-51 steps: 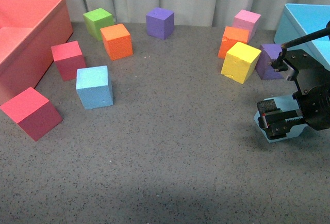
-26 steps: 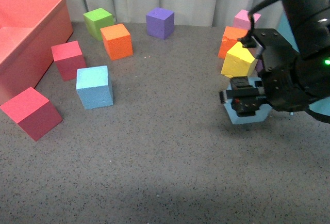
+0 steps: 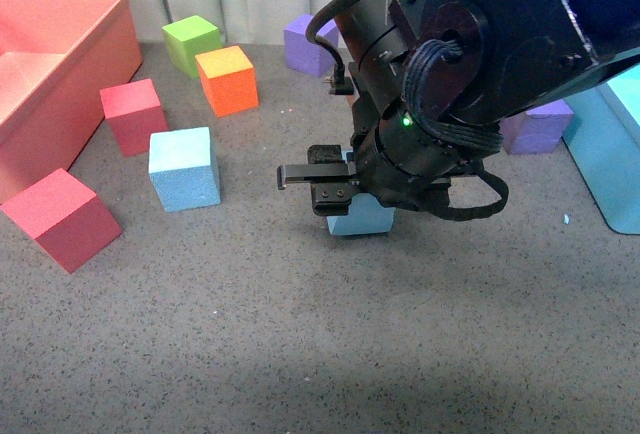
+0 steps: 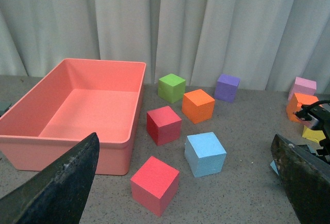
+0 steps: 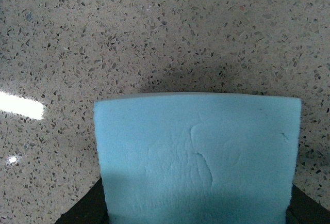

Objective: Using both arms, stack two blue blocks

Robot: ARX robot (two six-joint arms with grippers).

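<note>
Grey speckled table (image 3: 300, 354), with pale pleated curtains (image 4: 206, 28) along its far edge. Two sky-blue foam cubes, grainy-faced: the free block (image 3: 183, 167) sits flat on the table left of centre, near the red cubes (image 3: 132, 114). The held block (image 3: 362, 218) is mid-table, right of the free block and apart from it, faint creases on one face, clamped between the right gripper's (image 3: 335, 192) black bars, table contact unclear. The left gripper (image 4: 184, 149) is spread wide. Pink bin (image 3: 110, 64) far left, its smooth floor in plain sight; turquoise bin (image 3: 620, 164) at right edge, inside not visible.
</note>
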